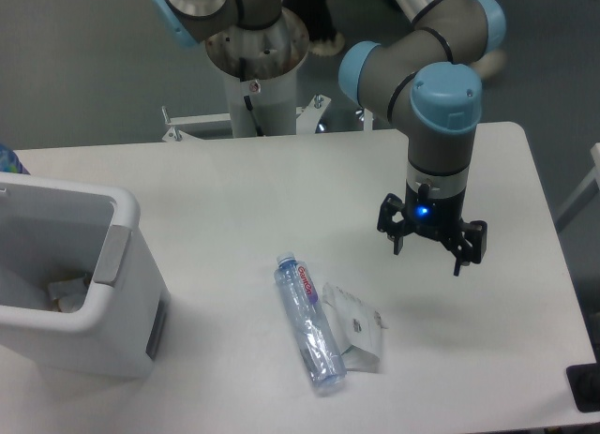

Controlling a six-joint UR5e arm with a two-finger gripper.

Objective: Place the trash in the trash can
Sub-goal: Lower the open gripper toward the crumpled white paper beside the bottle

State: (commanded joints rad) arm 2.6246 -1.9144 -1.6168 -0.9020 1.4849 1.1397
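A crushed clear plastic bottle [309, 326] with a red-lettered label lies on the white table, cap pointing toward my base. A crumpled white translucent wrapper [356, 327] rests against its right side. The white trash can [103, 312] with a grey handle panel stands at the left edge of the table; some pale scraps lie inside it. My gripper [429, 253] hangs above the table to the upper right of the trash, pointing down, fingers spread open with nothing between them.
The arm's base column [253, 68] stands at the back centre beyond the table. The table's right edge [553, 256] lies close to the gripper. A dark object [586, 387] sits at the lower right corner.
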